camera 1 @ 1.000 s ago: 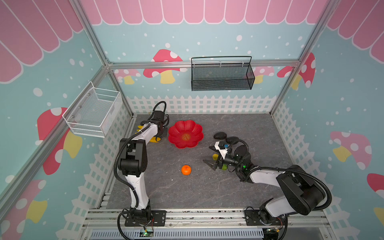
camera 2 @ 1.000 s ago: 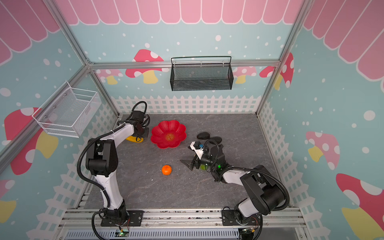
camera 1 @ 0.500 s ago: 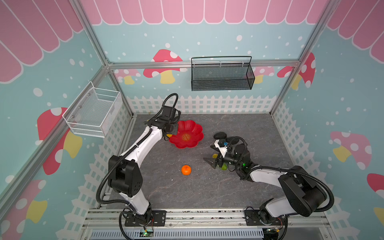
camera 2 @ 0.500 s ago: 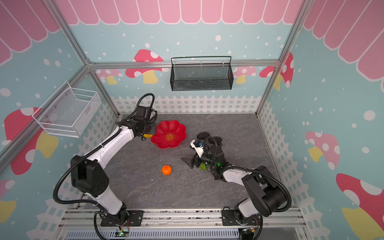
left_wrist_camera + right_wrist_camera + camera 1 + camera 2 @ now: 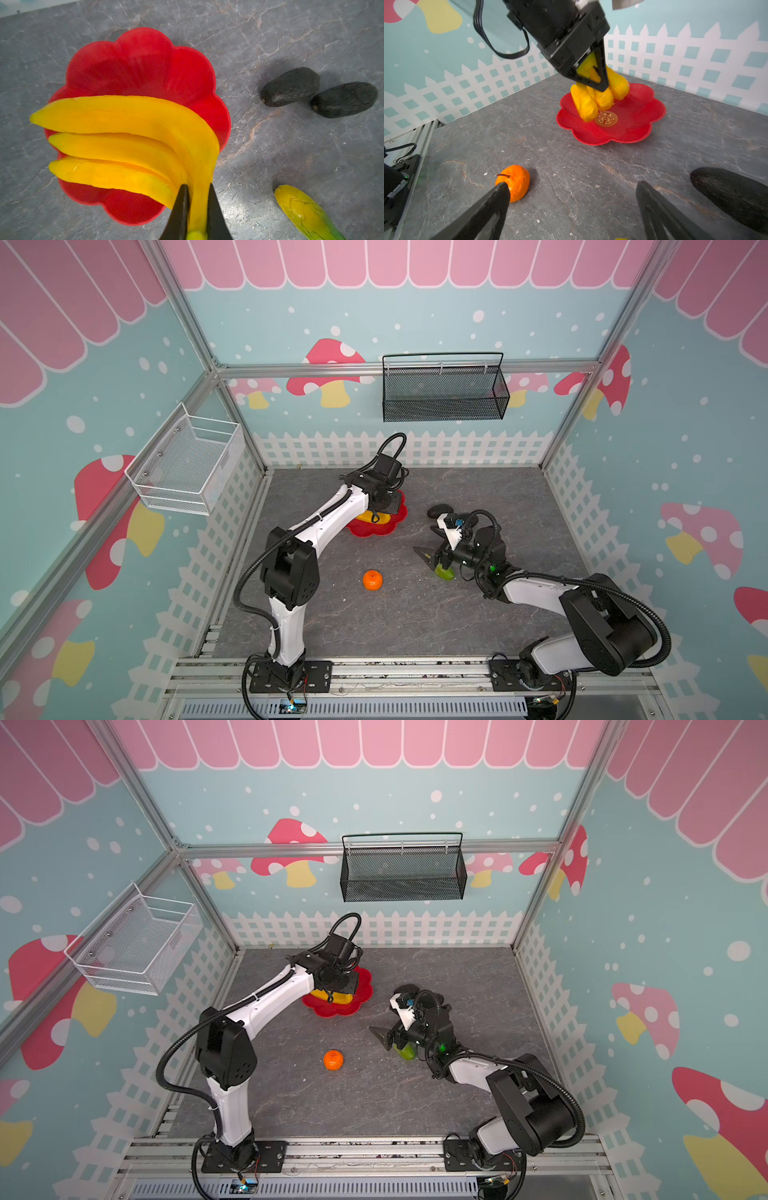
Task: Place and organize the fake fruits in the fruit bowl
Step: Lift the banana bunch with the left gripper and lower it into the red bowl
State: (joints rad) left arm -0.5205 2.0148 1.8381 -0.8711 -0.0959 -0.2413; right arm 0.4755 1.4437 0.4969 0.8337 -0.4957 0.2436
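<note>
Banana bunch (image 5: 128, 116) hangs from the left gripper (image 5: 197, 187), jaws clamped on its stem, tips down over the red flower-shaped fruit bowl (image 5: 633, 124) near the back edge of the table (image 5: 478, 489). Right gripper (image 5: 573, 186) holds its jaws wide apart, raised near the orange (image 5: 517, 180).

Yellow banana bunch (image 5: 128, 124), pinched at the stem by the left claw (image 5: 197, 187), hangs tips-down over the red petalled fruit bowl (image 5: 141, 66). Two black avocado pieces (image 5: 291, 87) lie touching on the table (image 5: 311, 31). The orange (image 5: 372, 580) and the yellow-green fruit (image 5: 299, 205) lie apart.
</note>
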